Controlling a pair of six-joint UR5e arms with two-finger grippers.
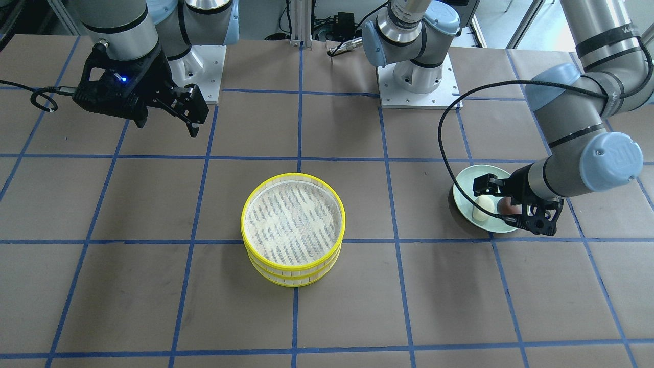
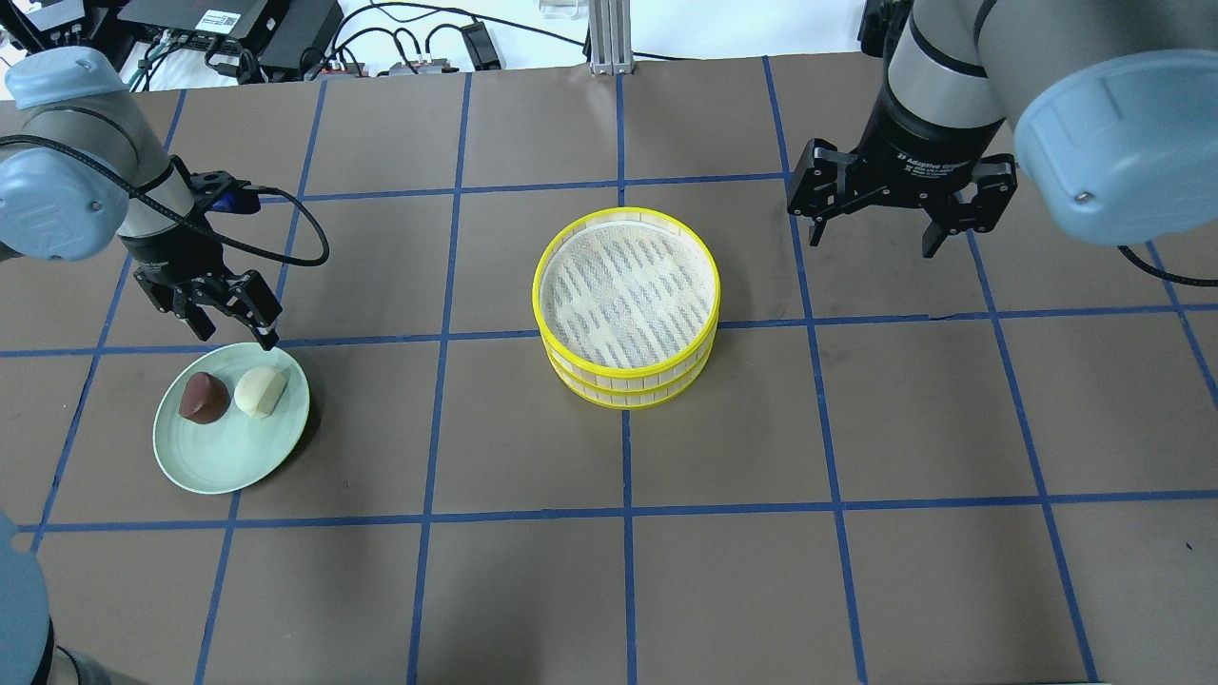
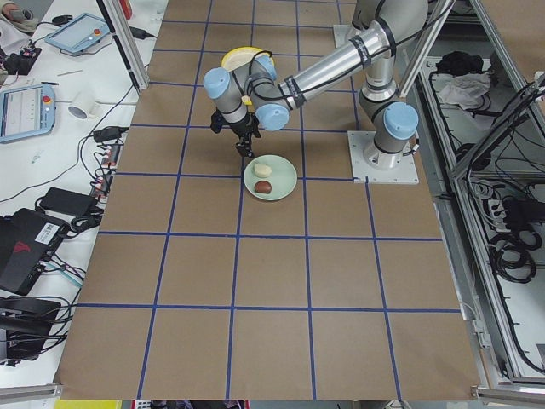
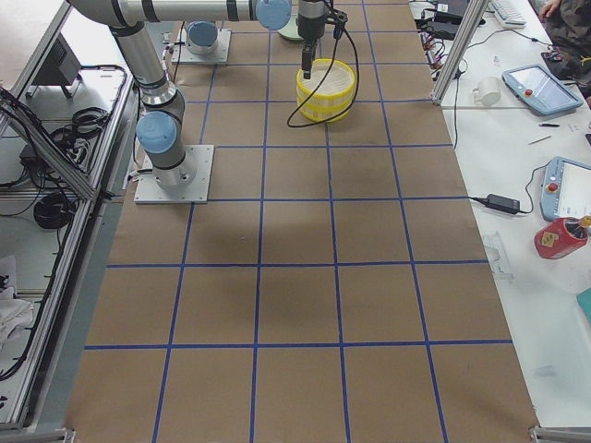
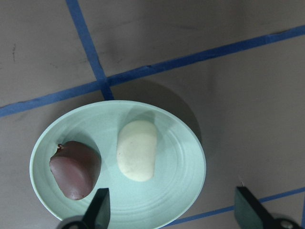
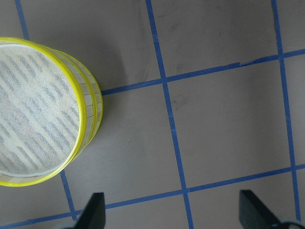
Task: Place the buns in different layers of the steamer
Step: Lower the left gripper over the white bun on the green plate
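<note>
The two steamer layers (image 2: 628,382) stand stacked at the table's middle, with yellow rims and an empty mesh floor; they also show in the front view (image 1: 294,270) and the right wrist view (image 6: 91,98). The cream-white bun (image 2: 260,391) and the dark brown bun (image 2: 203,397) lie side by side on a pale green plate (image 2: 228,466). My left gripper (image 2: 236,335) is open well above the plate. In the left wrist view the white bun (image 5: 137,150) and the brown bun (image 5: 75,169) lie ahead of its spread fingers. My right gripper (image 2: 871,243) is open and empty, raised beside the steamer.
The table is brown paper with a blue tape grid. Both arm bases (image 1: 419,76) stand at the robot's edge. Cables and electronics (image 2: 228,29) lie beyond the far edge. A black cable (image 2: 285,243) loops off the left wrist.
</note>
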